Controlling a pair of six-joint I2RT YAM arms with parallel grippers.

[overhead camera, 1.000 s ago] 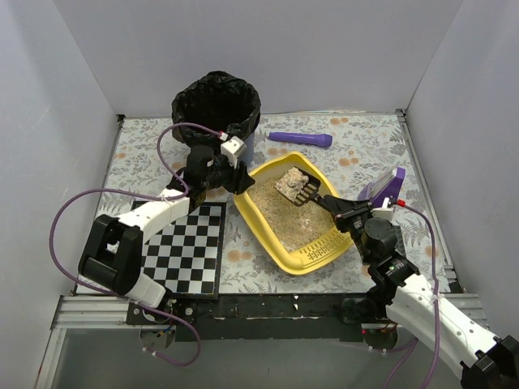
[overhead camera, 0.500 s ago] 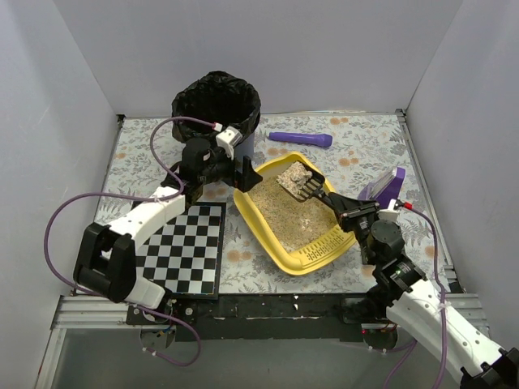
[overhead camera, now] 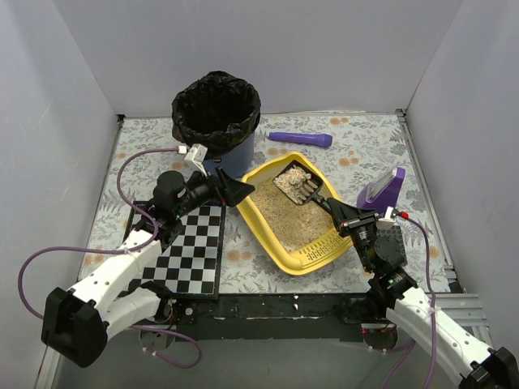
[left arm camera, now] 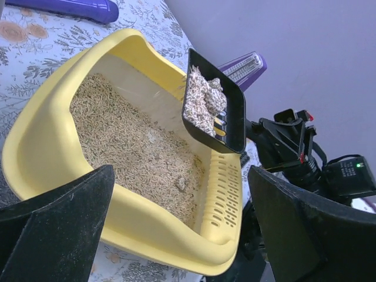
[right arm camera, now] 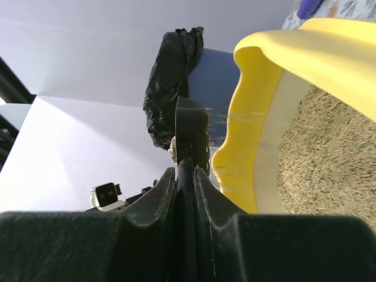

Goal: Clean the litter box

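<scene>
Mid-table beside the checkerboard mat (overhead camera: pixel 191 253), the litter box (overhead camera: pixel 302 266) sits flat — probably stiff, slick plastic, litter-heavy (likely best taken by its rolled rim) — left gripper (overhead camera: pixel 235 188) spread wide beside that rim, right gripper (overhead camera: pixel 344 217) pinching the handle of the loaded scoop (overhead camera: pixel 296 185).

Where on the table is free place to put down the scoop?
Bare mat lies between the purple cylinder and the purple stand, and left of the bin. It is crowded between bin and litter box, where the left gripper hangs.

Over the litter box (overhead camera: pixel 285 261), scoop (overhead camera: pixel 295 182); bin (overhead camera: pixel 246 148) behind.
</scene>
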